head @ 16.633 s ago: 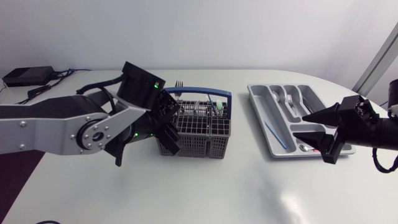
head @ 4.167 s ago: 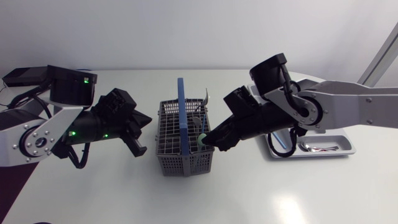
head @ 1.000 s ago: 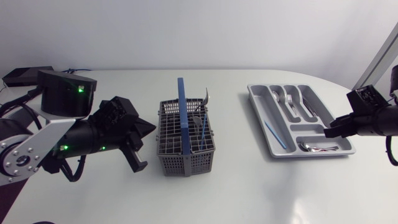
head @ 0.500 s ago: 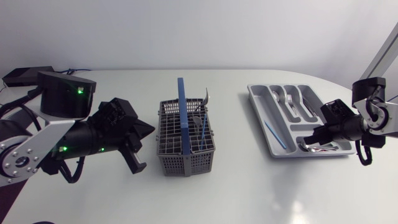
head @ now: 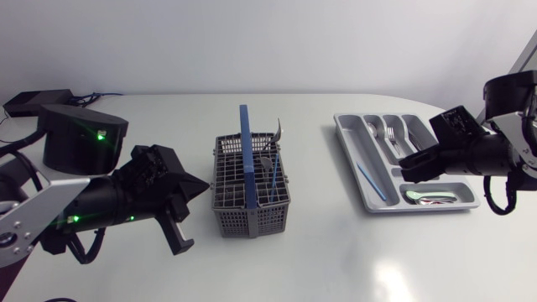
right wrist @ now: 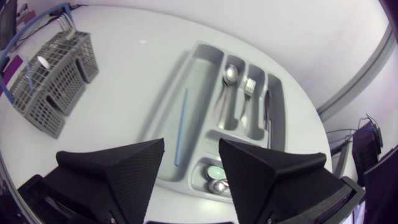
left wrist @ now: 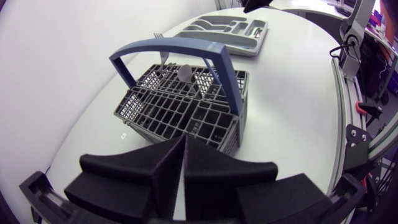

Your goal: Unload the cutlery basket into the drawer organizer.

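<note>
Over organizer (head: 346, 134), right tool (head: 409, 168) spread, hovering

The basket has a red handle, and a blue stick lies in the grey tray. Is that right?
No. The handle of the basket is blue, not red; the left wrist view shows it. The blue stick does lie in the grey tray.

The left jaws are pressed together with nothing between them, over the white desk (left wrist: 298, 112). Straight ahead of them sits the grey cutlery basket (left wrist: 180, 112), its blue handle (left wrist: 171, 45) arched upright across it. A spoon (left wrist: 185, 73) stands in a far compartment, and fork tines (left wrist: 158, 37) show beyond the handle. Well past the basket lies the grey drawer organizer (left wrist: 231, 26).
</note>
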